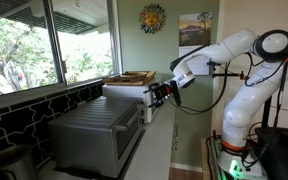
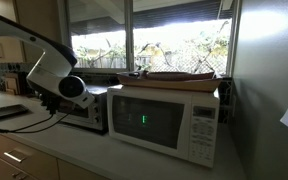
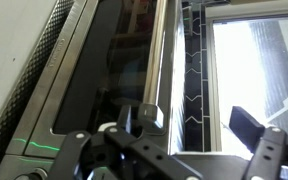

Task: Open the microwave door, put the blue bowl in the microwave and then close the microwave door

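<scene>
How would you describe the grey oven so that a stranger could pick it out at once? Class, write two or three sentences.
Find the big window; below it two appliances stand in a row. The grey oven is the smaller one, a boxy brushed-metal appliance. Unlike the white microwave beside it, it carries no wooden tray on top.

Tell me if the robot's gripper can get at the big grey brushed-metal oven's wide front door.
Probably yes: the open gripper hangs close before the oven door, nothing visible between them.
</scene>
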{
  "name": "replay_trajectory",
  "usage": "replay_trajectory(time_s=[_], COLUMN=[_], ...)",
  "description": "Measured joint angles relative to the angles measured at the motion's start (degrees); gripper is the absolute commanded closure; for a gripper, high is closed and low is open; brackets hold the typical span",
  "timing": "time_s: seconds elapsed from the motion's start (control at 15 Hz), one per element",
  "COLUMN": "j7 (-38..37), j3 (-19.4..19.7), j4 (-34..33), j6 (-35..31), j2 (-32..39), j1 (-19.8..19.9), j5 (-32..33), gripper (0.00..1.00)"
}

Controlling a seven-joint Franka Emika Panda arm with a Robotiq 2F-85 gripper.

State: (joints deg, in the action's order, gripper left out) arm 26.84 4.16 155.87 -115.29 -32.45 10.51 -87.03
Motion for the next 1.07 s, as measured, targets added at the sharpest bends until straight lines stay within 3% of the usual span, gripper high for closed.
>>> replay_trajectory(time_s=[0.33, 1.07], j7=[-2.4, -20.4], j3=[-0.8, -1.5], j4=[-0.5, -5.8], j6=[-0.9, 2.0], j2=[-3.8, -19.5], j1=[1.5, 3.3], j5=[9.3, 45.6], gripper=[0.00, 0.00])
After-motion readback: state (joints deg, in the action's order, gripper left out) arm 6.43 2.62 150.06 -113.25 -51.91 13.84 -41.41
